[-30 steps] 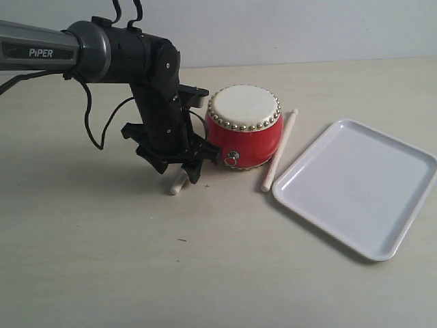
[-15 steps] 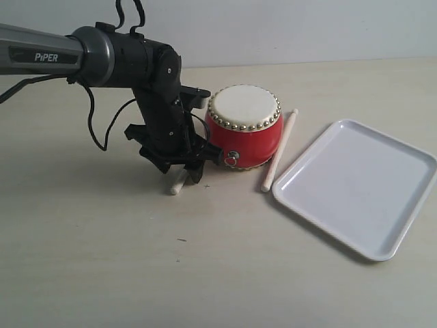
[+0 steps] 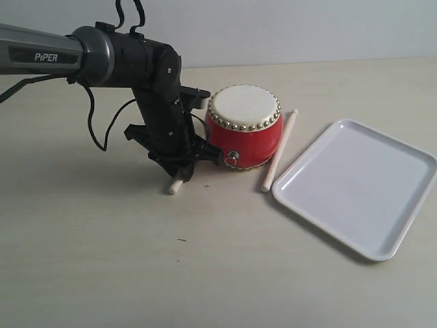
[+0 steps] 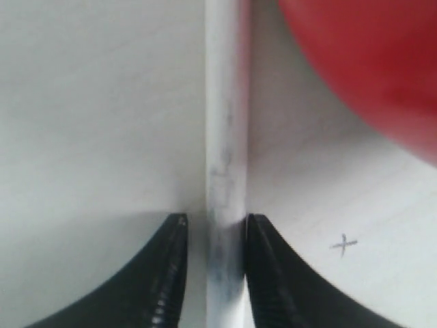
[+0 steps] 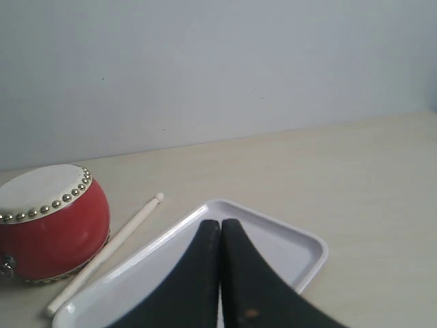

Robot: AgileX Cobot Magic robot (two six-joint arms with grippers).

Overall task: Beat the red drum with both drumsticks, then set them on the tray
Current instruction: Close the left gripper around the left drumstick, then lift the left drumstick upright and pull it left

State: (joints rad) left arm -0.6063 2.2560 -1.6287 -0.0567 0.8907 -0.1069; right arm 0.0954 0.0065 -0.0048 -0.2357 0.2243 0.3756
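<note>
left pincer (image 4: 215, 220) sat low on the bench (image 3: 205, 273), straddling one drumstick (image 3: 176, 186) beside the red drum (image 3: 244, 130), probably to lift it for beating. one finger touched it and the other was a sliver off, so i couldn't tell if it gripped. right pincer (image 5: 220, 222) was pressed together, empty, off to the side. second drumstick (image 3: 280, 150) lay between drum and tray.

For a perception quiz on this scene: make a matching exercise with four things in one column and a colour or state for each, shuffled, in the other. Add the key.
Things
1. drum
2. tray
3. left gripper
4. right gripper

Colour or state
A. shut, holding nothing
B. white
C. red sides, cream top
D. jaws either side of a drumstick

Pairs: 1-C, 2-B, 3-D, 4-A
</note>
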